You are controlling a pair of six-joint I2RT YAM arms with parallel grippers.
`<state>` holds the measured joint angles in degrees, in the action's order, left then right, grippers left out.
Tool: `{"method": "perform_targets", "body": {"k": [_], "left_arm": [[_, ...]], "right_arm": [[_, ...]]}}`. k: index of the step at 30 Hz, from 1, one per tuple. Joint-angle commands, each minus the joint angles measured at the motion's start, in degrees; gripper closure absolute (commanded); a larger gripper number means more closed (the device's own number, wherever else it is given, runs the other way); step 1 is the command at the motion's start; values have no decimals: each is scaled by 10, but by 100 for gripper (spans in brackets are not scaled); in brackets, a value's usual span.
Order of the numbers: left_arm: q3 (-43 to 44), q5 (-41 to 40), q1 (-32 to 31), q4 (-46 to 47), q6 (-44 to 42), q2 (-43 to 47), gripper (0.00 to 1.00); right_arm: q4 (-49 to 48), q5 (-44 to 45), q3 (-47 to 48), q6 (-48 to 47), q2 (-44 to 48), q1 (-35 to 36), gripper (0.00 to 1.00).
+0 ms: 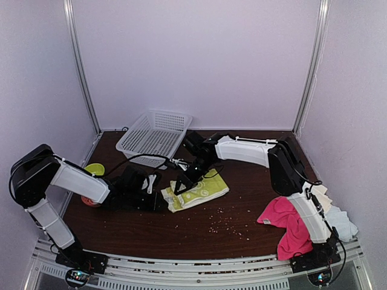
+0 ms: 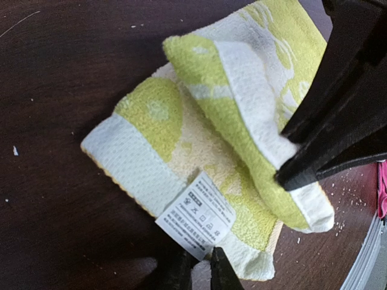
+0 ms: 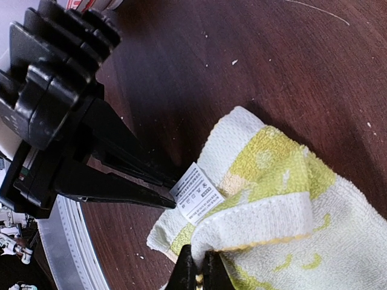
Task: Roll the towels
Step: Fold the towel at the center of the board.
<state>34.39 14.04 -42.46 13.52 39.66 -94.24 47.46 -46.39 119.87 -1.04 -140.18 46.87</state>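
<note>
Right tool [image 3: 196,267] pinches towel [image 3: 284,181] — folded, seemingly.

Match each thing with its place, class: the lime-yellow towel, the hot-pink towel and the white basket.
Things:
1. lime-yellow towel
2. hot-pink towel
3. white basket

Places:
A. at the back of the table
B. in the middle, pinched by the left claw and the right claw
C. at the near right corner

Pairs: 1-B, 2-C, 3-A
</note>
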Motion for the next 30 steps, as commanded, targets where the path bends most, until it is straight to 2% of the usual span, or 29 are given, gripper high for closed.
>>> {"method": "perform_targets", "body": {"k": [1,4,7,9,12,13,18,25,30], "left_arm": [[-7,3,-3,12,4,-10,88],[-9,3,-4,12,5,-10,88],[-13,1,-3,12,7,-6,88],[-16,-2,-3,12,6,-4,88],[-20,-3,-3,11,8,1,88],[-20,-4,-3,10,8,3,88],[-32,-18,-4,-17,8,40,87],[-29,-53,-4,-86,-17,147,87],[30,-14,-10,-70,-57,119,87]], "right_arm": [[-8,-10,16,4,-17,14,100],[-6,-10,16,3,-21,16,99],[-4,-13,16,2,-25,18,92],[-1,-24,16,-1,-24,19,83],[0,-45,20,-5,-19,20,62],[3,-49,21,-7,-17,20,60],[21,-42,21,-28,1,14,58],[27,-30,-18,-54,65,-39,59],[3,-4,-70,-63,98,-103,61]]}}
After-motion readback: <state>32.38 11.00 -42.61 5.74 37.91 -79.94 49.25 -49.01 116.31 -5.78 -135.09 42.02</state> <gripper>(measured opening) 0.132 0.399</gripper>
